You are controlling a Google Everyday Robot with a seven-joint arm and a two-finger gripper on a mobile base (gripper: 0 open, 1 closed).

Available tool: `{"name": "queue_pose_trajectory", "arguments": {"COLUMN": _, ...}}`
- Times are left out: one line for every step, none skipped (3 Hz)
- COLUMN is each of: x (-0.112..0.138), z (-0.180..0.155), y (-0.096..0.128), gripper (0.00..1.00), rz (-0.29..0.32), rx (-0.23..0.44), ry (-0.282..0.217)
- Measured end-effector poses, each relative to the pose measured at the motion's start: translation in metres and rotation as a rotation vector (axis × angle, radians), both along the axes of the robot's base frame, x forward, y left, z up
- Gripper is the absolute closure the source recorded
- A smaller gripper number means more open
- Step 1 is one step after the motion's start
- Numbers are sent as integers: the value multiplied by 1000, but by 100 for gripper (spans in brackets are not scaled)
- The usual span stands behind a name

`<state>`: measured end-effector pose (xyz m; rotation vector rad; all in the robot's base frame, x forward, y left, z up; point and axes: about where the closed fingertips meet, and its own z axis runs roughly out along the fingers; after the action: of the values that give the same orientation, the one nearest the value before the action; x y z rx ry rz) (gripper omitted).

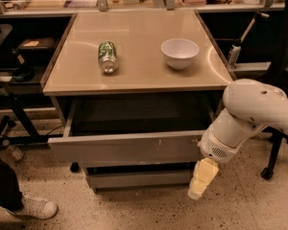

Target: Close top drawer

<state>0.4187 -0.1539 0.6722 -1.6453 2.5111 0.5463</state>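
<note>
The top drawer [125, 147] is a wide grey drawer with a flat front and small pale scratch marks right of its middle. It stands partly open under the beige table top [139, 75], with its dark inside showing. My gripper [201, 178] hangs on the white arm [249, 114] at the drawer front's right end. It points down and sits just below the front's lower right corner. It holds nothing that I can see.
A green can [107, 56] lies on its side on the table, with a white bowl [180, 52] to its right. A narrower grey drawer front [139, 178] sits below. A person's shoe [33, 206] is at lower left. A chair base [269, 169] is at right.
</note>
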Motion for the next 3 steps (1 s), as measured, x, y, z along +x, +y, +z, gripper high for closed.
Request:
{"name": "queue_pose_trajectory", "arguments": {"x": 0, "z": 0, "y": 0, "gripper": 19, "rz": 0, "rx": 0, "ry": 0}}
{"name": "queue_pose_trajectory", "arguments": {"x": 0, "z": 0, "y": 0, "gripper": 41, "rz": 0, "rx": 0, "ry": 0}}
{"name": "queue_pose_trajectory", "arguments": {"x": 0, "z": 0, "y": 0, "gripper": 65, "rz": 0, "rx": 0, "ry": 0}}
